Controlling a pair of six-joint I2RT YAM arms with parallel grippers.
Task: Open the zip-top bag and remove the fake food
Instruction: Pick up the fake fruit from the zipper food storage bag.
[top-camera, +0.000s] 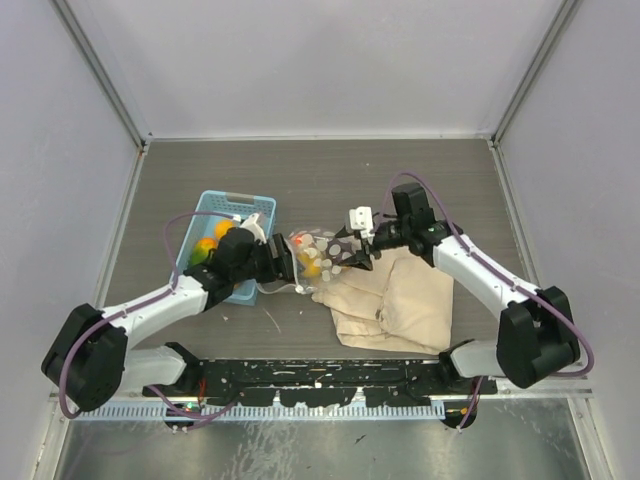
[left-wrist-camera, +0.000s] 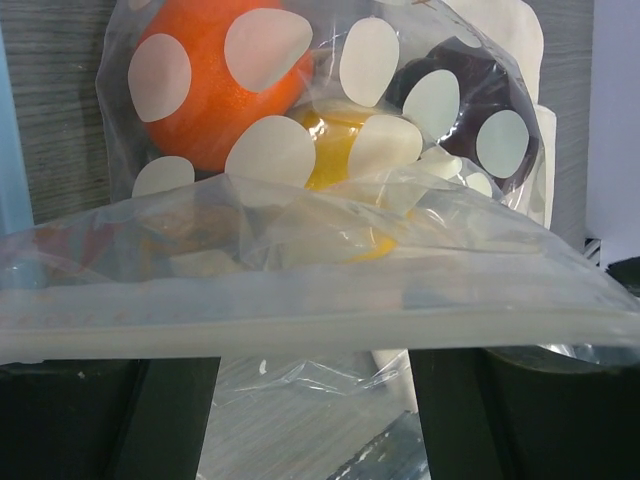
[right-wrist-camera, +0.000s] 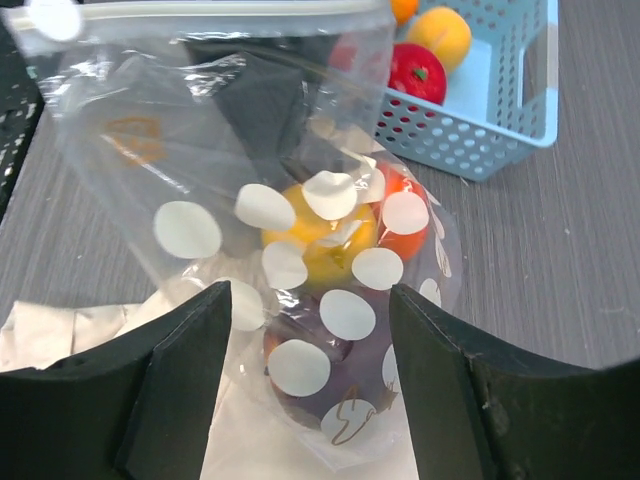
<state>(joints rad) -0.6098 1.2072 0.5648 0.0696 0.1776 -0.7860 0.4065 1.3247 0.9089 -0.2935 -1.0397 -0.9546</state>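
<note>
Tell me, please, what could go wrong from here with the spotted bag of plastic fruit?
The left pincer and right pincer stand open at the clear, white-spotted zip-top plastic bag, so it may slide when they close. Its glossy round orange, yellow and maroon plastic fruits could roll away once freed. The beige cloth bag lies partly under it; the right pincer might pinch that too.

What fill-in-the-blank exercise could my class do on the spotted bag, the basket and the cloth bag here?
1. The zip-top bag is clear plastic printed with white ____.
2. The basket holding some fake food is light ____.
3. The beige cloth bag lies on the robot's ____ side.
Missing words: spots; blue; right.
</note>
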